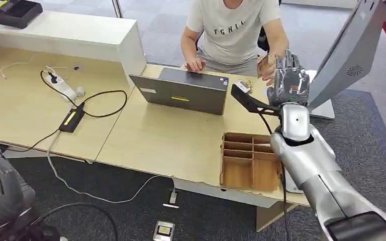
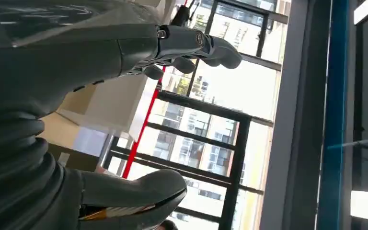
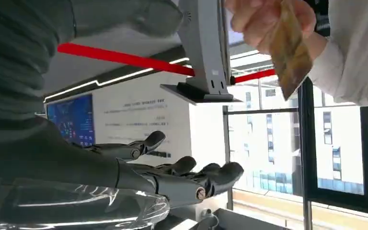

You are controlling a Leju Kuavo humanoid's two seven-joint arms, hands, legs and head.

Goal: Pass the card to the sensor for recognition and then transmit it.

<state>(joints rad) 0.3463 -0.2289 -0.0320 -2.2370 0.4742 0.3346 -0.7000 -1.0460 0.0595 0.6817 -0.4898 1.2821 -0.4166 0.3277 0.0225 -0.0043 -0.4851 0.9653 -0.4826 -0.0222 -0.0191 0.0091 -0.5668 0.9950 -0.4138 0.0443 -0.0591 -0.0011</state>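
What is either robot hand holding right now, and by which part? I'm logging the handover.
Nothing. The right hand is raised with nothing in it; the person's hand holds the card by one end. The left hand holds nothing.

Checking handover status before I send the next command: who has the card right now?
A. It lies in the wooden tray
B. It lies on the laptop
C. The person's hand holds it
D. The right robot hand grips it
C: the person's hand holds the card beside the right robot hand, whose fingers are spread and hold nothing.
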